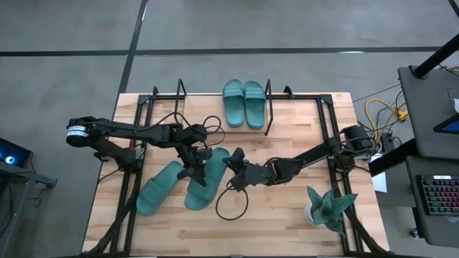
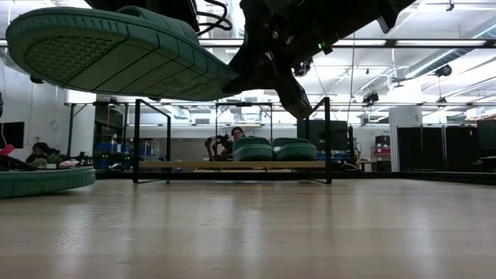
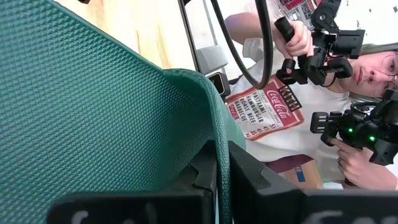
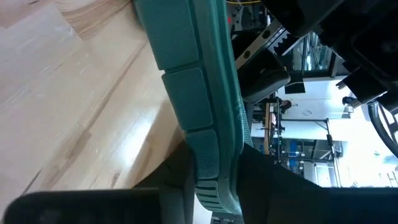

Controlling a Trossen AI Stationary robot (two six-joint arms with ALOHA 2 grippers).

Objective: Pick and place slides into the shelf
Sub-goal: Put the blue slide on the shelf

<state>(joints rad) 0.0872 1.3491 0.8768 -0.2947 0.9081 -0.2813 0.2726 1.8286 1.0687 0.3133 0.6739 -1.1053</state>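
Left gripper (image 1: 188,159): jaws pressed together on the thin edge of the lifted slide (image 1: 208,177); the left wrist view shows the textured teal rubber (image 3: 93,118) pinched between the two dark fingers (image 3: 249,180).

Right gripper (image 1: 234,169): jaws also clamped on that same slide, at its opposite edge; the right wrist view shows the teal rim (image 4: 205,124) running down into the gap between the fingers.

Lifted slide: clear of the worktop (image 1: 287,222), held tilted between both grippers near the worktop's middle. In the low view its ribbed sole (image 2: 116,54) hangs high, heel end to the left.

Second loose slide (image 1: 158,187): flat on the worktop toward the left edge, just beside the lifted one; its edge shows low in the low view (image 2: 43,180).

Shelf (image 1: 161,100): along the far edge of the worktop. One pair of slides (image 1: 243,102) sits on it side by side, right of its middle; also seen in the low view (image 2: 271,149).

Teal spiky ornament (image 1: 328,208): near the right front corner.

A person (image 3: 311,93) shows beyond the table, hands on a dark control rig.
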